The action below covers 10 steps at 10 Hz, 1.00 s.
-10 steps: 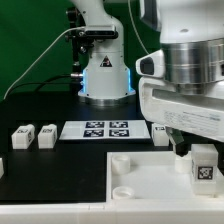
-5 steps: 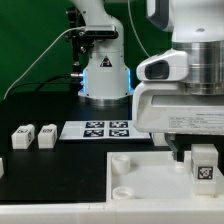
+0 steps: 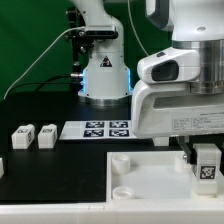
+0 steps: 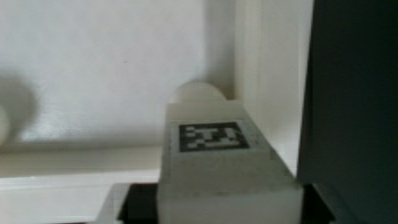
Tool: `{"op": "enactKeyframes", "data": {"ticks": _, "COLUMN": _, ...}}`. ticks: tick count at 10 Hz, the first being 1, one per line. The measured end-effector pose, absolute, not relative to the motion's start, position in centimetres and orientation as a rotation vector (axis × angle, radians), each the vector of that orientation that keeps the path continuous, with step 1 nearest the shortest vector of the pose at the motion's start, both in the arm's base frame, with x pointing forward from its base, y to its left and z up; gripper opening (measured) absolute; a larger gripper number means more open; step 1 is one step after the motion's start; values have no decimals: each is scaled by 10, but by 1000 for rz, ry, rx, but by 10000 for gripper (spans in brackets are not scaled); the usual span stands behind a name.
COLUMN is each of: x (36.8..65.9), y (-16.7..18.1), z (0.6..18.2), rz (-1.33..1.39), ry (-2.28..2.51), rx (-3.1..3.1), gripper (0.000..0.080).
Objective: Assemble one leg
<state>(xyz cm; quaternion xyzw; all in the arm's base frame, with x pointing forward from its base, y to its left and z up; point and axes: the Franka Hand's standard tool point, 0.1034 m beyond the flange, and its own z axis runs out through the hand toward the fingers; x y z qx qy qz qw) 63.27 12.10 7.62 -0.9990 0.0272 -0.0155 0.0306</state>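
Note:
My gripper (image 3: 205, 152) is closing on a leg (image 3: 206, 166), a small white post with a black-and-white marker on its face. The leg is upright over the large white tray (image 3: 135, 178) at the exterior view's right. In the wrist view the leg (image 4: 222, 150) fills the middle, with its marker facing the camera and dark fingers (image 4: 139, 203) on either side. The leg's far end sits by the tray's inner wall (image 4: 263, 70). I cannot tell if the leg's tip touches the tray.
Two more white legs (image 3: 22, 137) (image 3: 46, 136) lie at the exterior view's left on the black table. The marker board (image 3: 97, 129) lies in front of the arm's base (image 3: 105, 75). A round corner socket (image 3: 120, 162) shows on the tray.
The gripper has moved a little to the exterior view's right. The other legs have not moved.

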Motion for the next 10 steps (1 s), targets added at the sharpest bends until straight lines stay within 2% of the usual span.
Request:
{"op": "enactKeyframes", "data": {"ticks": 5, "x": 633, "y": 118, "z": 75, "rz": -12, "ry": 1014, "rx": -2897, "gripper": 295}}
{"op": "enactKeyframes", "data": {"ticks": 8, "x": 632, "y": 116, "z": 73, "rz": 33, "ry": 1750, "rx": -2506, "gripper": 295}}
{"op": "enactKeyframes", "data": {"ticks": 10, "x": 632, "y": 117, "z": 73, "rz": 44, "ry": 2011, "rx": -2303, "gripper": 295}}
